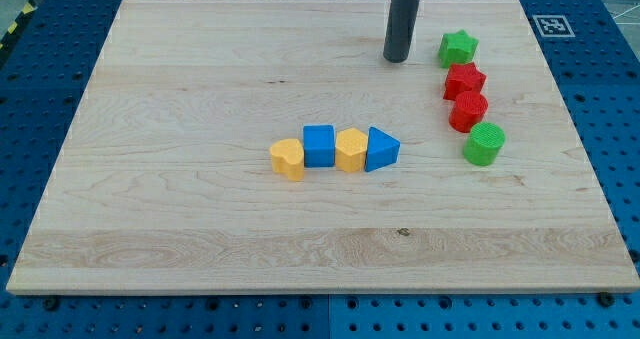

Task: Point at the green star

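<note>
Pointing looks nearly done: my tip (397,59) sits just to the view's left of the green star (458,48), close but apart, with bare board between them. What's left, by my read, is at most a small nudge toward the view's right to close that gap. It's a plain rod, so nothing opens or shuts; it holds nothing and touches no block. The red star (465,80), red block (468,111) and green cylinder (485,144) trail below-right of the tip. The yellow/blue row sits well below-left, clear of it.
</note>
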`<state>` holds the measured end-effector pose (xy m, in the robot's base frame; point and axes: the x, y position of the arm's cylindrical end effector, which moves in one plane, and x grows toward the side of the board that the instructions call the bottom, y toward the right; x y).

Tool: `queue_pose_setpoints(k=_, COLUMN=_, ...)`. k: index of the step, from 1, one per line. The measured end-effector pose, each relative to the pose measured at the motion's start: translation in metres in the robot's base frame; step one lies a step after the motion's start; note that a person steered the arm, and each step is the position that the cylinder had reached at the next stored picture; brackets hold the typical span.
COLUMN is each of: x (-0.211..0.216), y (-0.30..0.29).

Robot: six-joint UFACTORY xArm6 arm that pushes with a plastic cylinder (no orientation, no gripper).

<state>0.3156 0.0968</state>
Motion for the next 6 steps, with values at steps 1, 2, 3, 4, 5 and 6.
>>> queue_pose_setpoints(k=1, x=-0.056, y=0.001)
queue_pose_setpoints(k=2, x=-0.093, y=0.006)
queue_pose_setpoints(k=3, x=-0.094, y=0.063)
queue_pose_setpoints(k=4, x=-0.094, y=0.081)
queue_pose_setpoints(k=5, x=-0.080, y=0.122)
queue_pose_setpoints(k=6, x=-0.080, y=0.122)
